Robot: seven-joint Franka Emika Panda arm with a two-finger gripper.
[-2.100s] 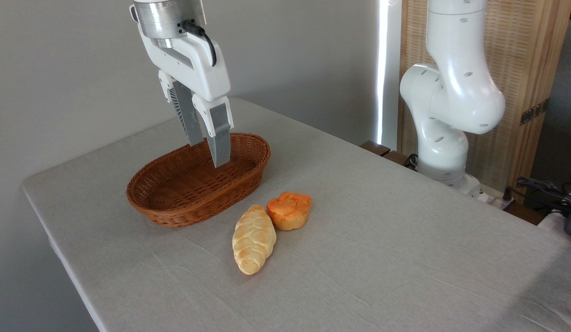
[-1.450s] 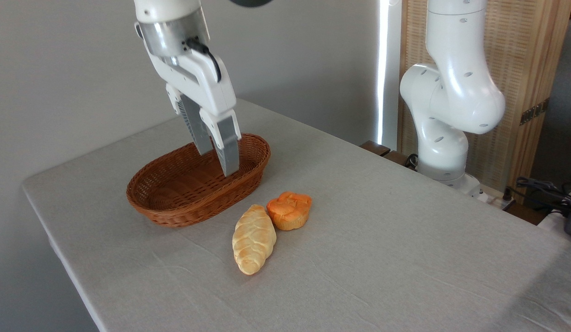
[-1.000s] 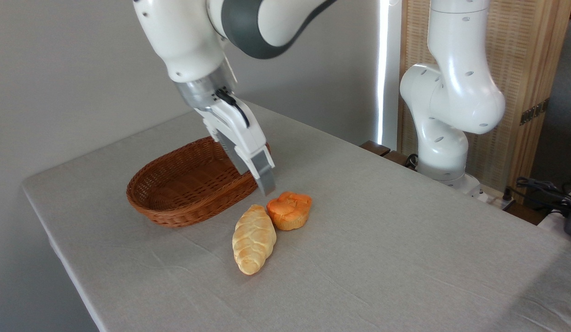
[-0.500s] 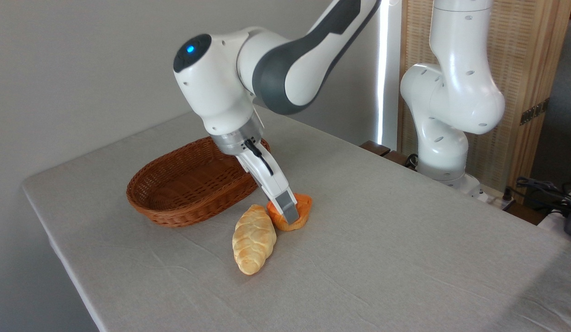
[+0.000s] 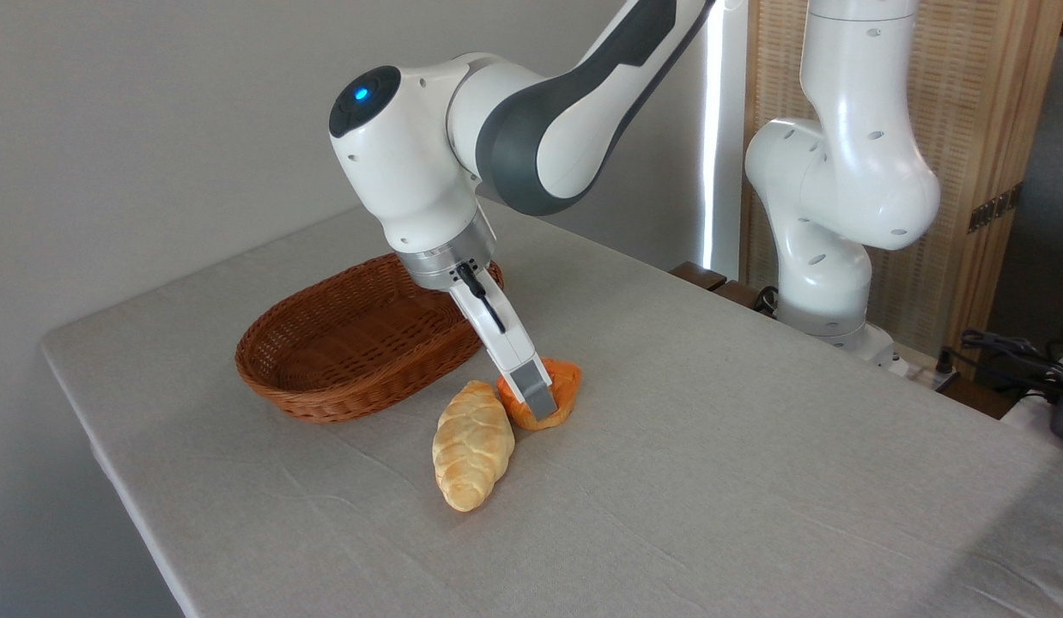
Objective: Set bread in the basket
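Bread (image 5: 559,396) sits on the counter (image 5: 712,446) under the slanted gripper (image 5: 538,403) — one finger across its front; grip can't be judged.

Pale braided loaf (image 5: 471,445) lies on the grey table (image 5: 755,446); wooden screen (image 5: 995,112) behind.

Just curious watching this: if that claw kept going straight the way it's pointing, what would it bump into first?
Most likely the bread: the gripper slants down at the bun, one finger already in front of it. Beneath lies the table.
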